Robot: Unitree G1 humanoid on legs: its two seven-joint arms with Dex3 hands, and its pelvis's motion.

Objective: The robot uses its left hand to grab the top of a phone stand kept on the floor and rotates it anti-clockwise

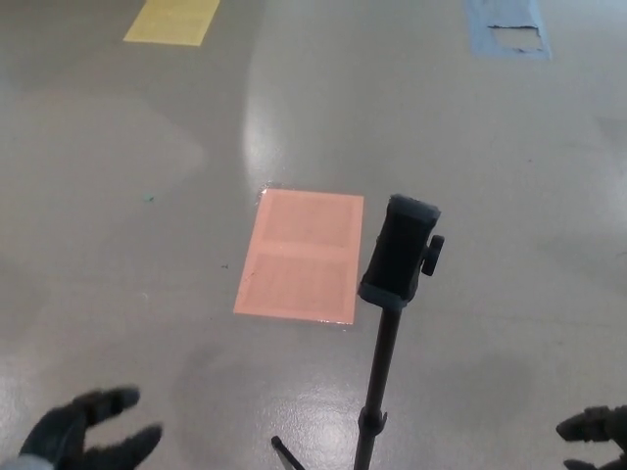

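The black phone stand (397, 264) stands upright on the grey floor, its clamp head at centre right and its thin pole running down to the bottom edge. My left hand (86, 439) is low at the bottom left, far from the stand, open with fingers spread and holding nothing. Only the fingertips of my right hand (595, 435) show at the bottom right corner, apart from the stand and holding nothing.
An orange rectangle (302, 253) is marked on the floor just left of the stand's head. A yellow patch (173, 20) lies at the top left and a blue patch (505, 27) at the top right. One tripod leg (287, 453) shows near the pole's base.
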